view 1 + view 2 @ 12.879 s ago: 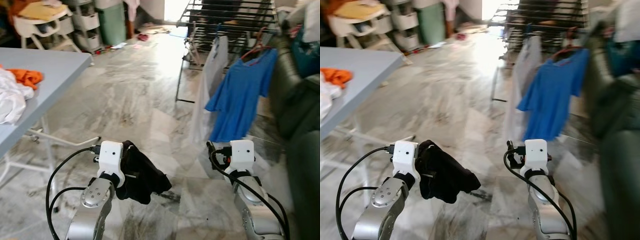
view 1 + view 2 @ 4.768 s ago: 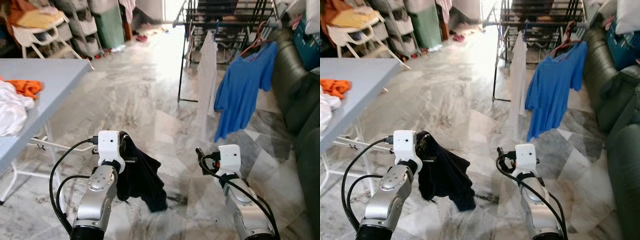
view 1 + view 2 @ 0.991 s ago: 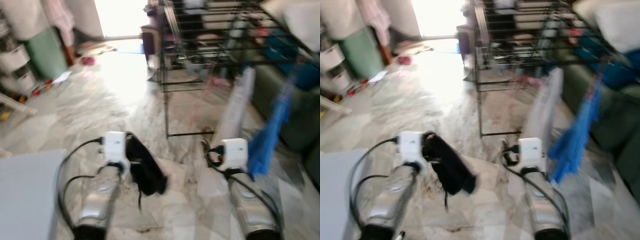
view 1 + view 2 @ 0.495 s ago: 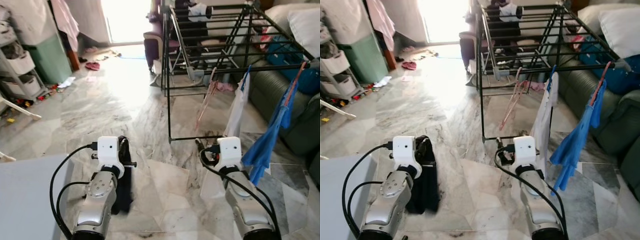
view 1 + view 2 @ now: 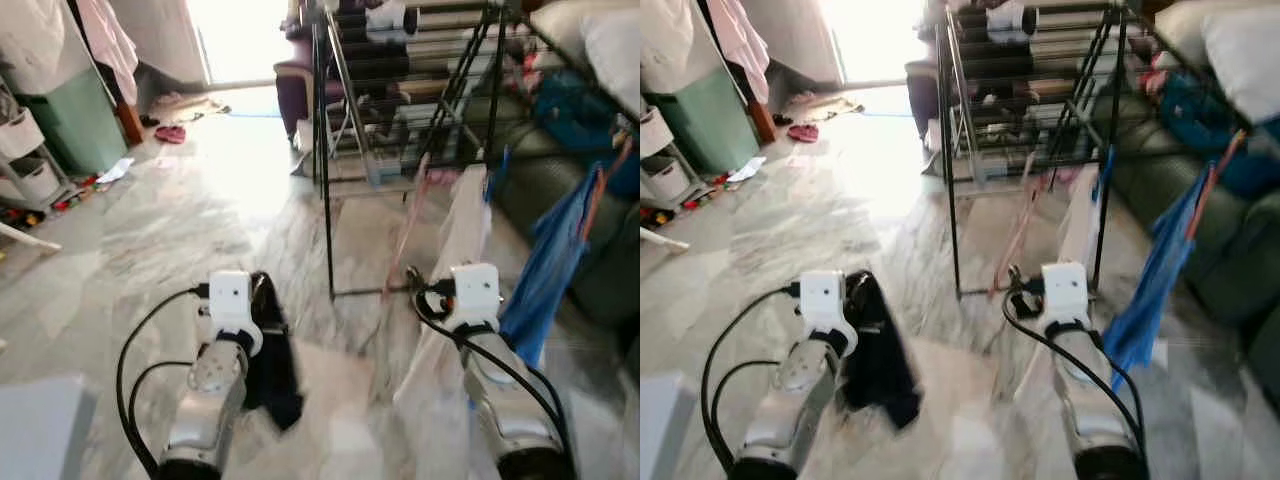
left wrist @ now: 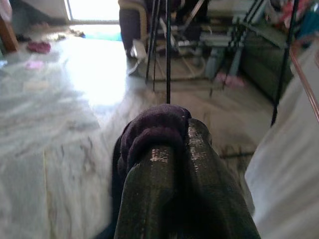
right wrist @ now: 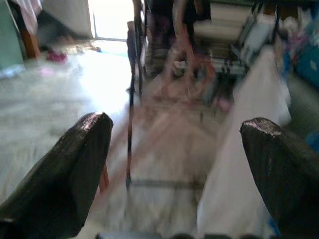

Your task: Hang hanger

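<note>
Left gripper (image 6: pixel 174 164) is pinched tight on a dark garment (image 5: pixel 272 360), so my fingers (image 6: pixel 149 199) are pressed together with the bunched fabric wrapped over the tips. That cloth hangs down from my hand above the marble floor (image 5: pixel 150 230), low in front of me on my left side. I honestly can't make out a hanger inside it, just the dark fabric.

My right gripper (image 7: pixel 174 164) is spread wide with nothing between the fingers (image 7: pixel 65 169), held out just in front of the black drying rack (image 5: pixel 400 90). On the near end of the rack a white garment (image 5: pixel 465 250) hangs down right beside my right wrist, and a blue shirt (image 5: pixel 550 265) on a reddish hanger (image 5: pixel 600 190) hangs just to the right of it. A pink hanger (image 5: pixel 1020 230) dangles under the rack, looks bare to me.

Further out: a dark green sofa (image 5: pixel 1200 240) sits to the right of the rack with a white pillow (image 5: pixel 1245 60) on top. Over on the left is a green bin (image 5: pixel 75 125), lid closed so no idea what's in it, next to white drawers (image 5: pixel 25 170). Bottom left corner has a bit of grey table (image 5: pixel 40 430). Everything's kinda blurry.
</note>
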You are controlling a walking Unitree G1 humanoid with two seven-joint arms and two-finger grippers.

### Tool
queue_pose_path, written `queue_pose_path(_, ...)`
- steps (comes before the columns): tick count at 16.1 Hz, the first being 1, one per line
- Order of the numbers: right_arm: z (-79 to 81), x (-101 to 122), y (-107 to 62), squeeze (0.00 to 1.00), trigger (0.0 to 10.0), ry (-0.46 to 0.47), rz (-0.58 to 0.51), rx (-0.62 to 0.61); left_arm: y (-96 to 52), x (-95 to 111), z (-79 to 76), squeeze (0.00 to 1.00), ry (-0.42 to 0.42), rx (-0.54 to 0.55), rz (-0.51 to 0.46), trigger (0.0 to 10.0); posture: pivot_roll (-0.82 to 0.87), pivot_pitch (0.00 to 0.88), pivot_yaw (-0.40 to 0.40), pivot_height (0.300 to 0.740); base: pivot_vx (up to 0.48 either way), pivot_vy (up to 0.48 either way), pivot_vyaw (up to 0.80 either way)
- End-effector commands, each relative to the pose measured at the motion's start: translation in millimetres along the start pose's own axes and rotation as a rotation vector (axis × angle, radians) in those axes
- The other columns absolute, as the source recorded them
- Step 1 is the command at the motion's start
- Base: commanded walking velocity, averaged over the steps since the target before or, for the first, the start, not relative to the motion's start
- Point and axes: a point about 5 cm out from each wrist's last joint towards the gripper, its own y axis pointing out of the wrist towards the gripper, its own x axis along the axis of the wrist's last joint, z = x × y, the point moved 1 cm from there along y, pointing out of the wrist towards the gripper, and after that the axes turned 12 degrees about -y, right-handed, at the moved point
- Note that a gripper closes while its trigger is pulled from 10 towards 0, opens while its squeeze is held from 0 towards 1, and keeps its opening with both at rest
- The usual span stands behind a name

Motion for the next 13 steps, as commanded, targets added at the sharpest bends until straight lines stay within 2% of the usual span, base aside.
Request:
queue_pose_path(1,5.7,7.0,3.2,0.0,10.0,0.009,-0.021,0.012,0.7,8.7,5.3,0.0,0.007,0.004,-0.035,10.0,-0.05,0.0,0.051,0.74,0.469,0.0,0.0)
queue_pose_path(4,6.9,7.7,3.6,0.0,10.0,0.009,-0.018,0.005,0.1,6.0,5.3,0.0,0.005,0.006,-0.026,10.0,-0.05,0.0,0.048,0.74,0.466,0.0,0.0)
queue_pose_path(10,5.9,6.3,6.7,0.0,10.0,-0.002,0.01,-0.016,-0.8,2.2,3.1,0.0,-0.001,0.005,-0.005,10.0,-0.05,0.0,0.043,0.74,0.0,0.0,0.0)
queue_pose_path(13,12.6,6.2,7.8,0.0,10.0,0.011,0.02,-0.007,-2.7,0.7,6.8,0.0,0.001,0.006,0.004,10.0,-0.04,0.0,0.043,0.74,0.0,0.0,0.0)
